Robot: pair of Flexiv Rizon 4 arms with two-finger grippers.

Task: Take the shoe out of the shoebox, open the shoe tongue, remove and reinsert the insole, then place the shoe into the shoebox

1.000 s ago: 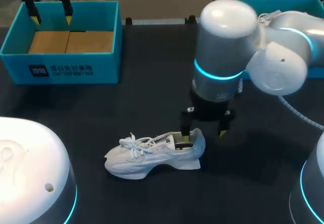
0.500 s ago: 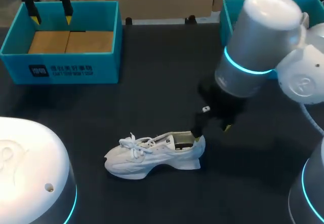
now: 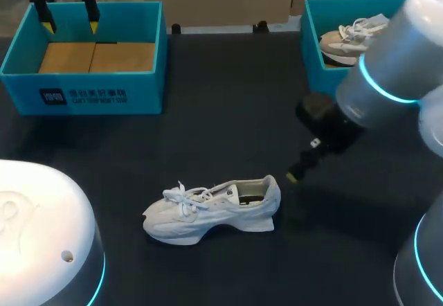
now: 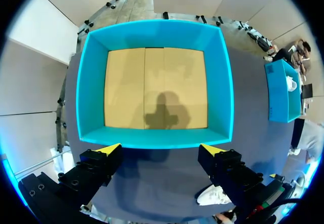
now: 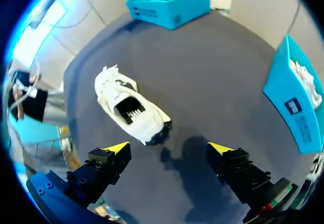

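Note:
A white laced shoe [image 3: 211, 209] lies on its sole on the black table, toe to the left, with its opening showing a dark inside [image 5: 131, 110]. My right gripper [image 3: 296, 173] hangs open just right of the heel, apart from it. In the right wrist view the shoe lies ahead of the open gripper [image 5: 168, 148], with nothing between its fingers. The blue shoebox [image 3: 149, 57] at the back left holds only its cardboard floor. My left gripper [image 3: 69, 16] hovers open over that box's far edge, and looks straight down into the shoebox [image 4: 91, 92] past its fingers [image 4: 161, 149].
A second blue box [image 3: 313, 50] at the back right holds another light shoe [image 3: 346, 39]; that box [image 5: 296, 107] also shows beside my right gripper. My left arm's white base [image 3: 41, 237] fills the near left corner.
My right gripper has drawn back from the shoe's heel, moving right and tilting away, still open. The shoe stays put. The left arm has not moved.

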